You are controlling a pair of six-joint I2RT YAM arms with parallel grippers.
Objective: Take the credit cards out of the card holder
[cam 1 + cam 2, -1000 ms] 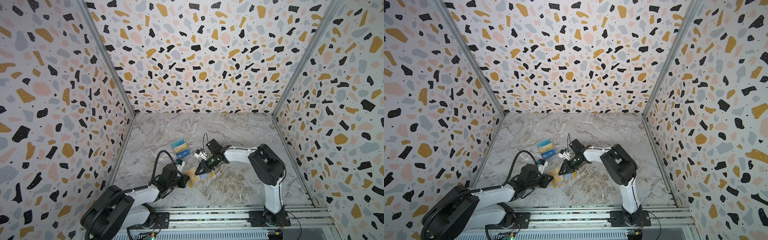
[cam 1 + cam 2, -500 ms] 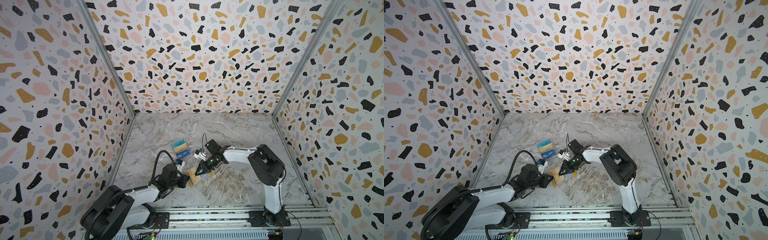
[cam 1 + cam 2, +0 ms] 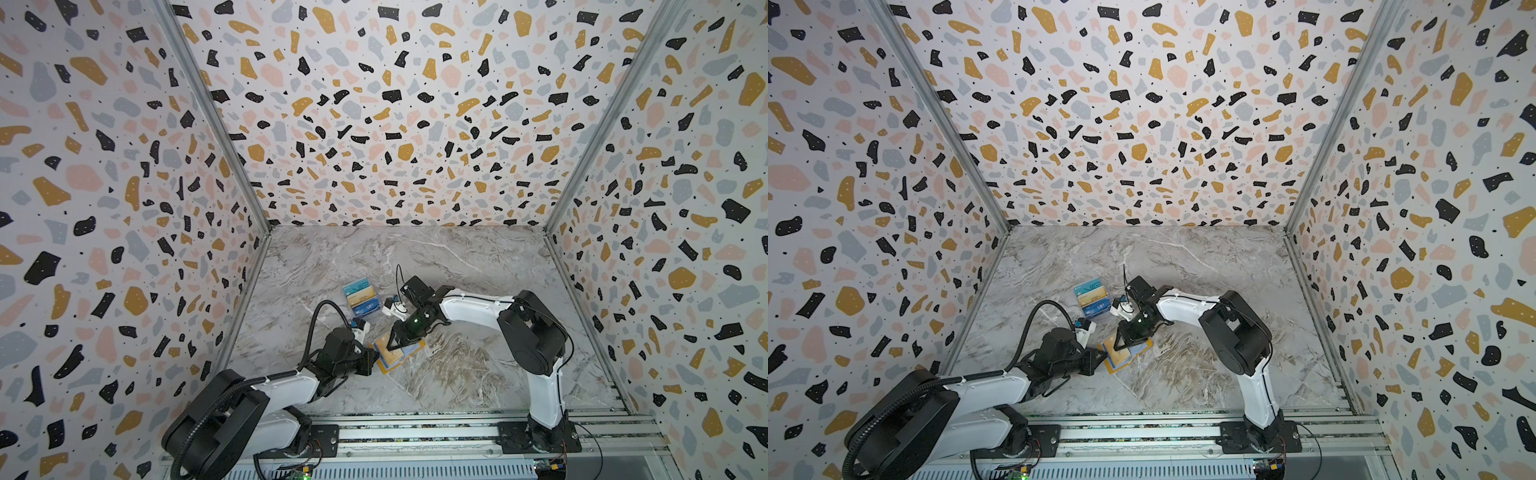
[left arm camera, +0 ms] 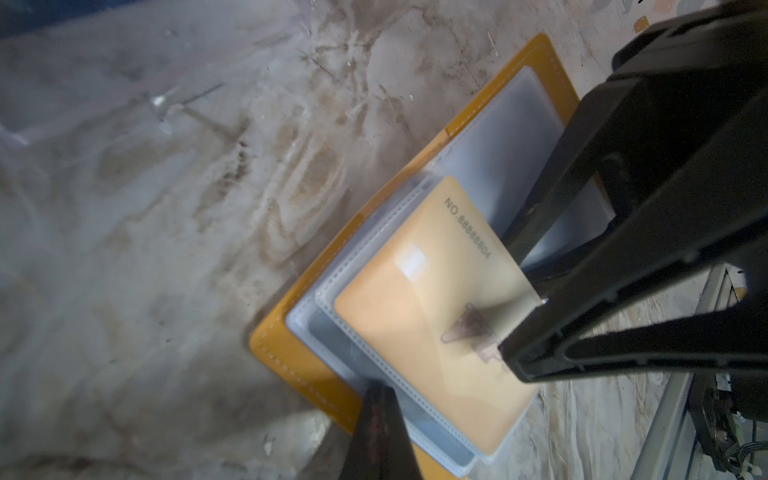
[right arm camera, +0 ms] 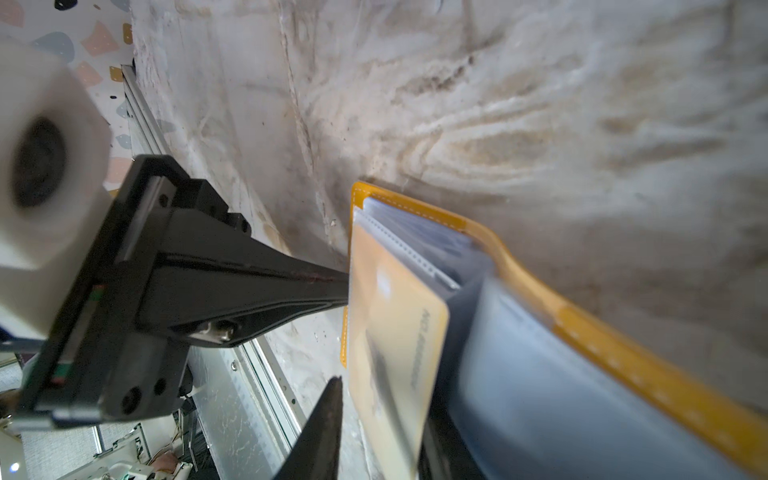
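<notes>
The card holder [image 3: 388, 366] [image 3: 1115, 365], orange with clear sleeves, lies open on the marble floor. My left gripper [image 3: 376, 358] [image 4: 378, 390] is shut on the holder's near edge [image 4: 291, 365]. A beige-gold credit card [image 4: 432, 316] [image 5: 395, 332] stands partly out of a sleeve. My right gripper [image 3: 397, 345] [image 5: 386, 399] is open around that card; one finger [image 5: 328, 415] stands a little apart from it and the other is behind it. Three credit cards stand in a clear plastic rack beyond the holder: teal [image 3: 356, 287], beige-gold [image 3: 361, 297] and dark blue [image 3: 368, 306].
Terrazzo-patterned walls close the marble floor on three sides. An aluminium rail [image 3: 415, 428] carrying both arm bases runs along the front edge. The left arm's cable [image 3: 320, 316] loops above its wrist.
The right gripper's jaws have parted a little around the beige-gold card. The right hand has turned a little; the left arm and the holder have hardly shifted.
</notes>
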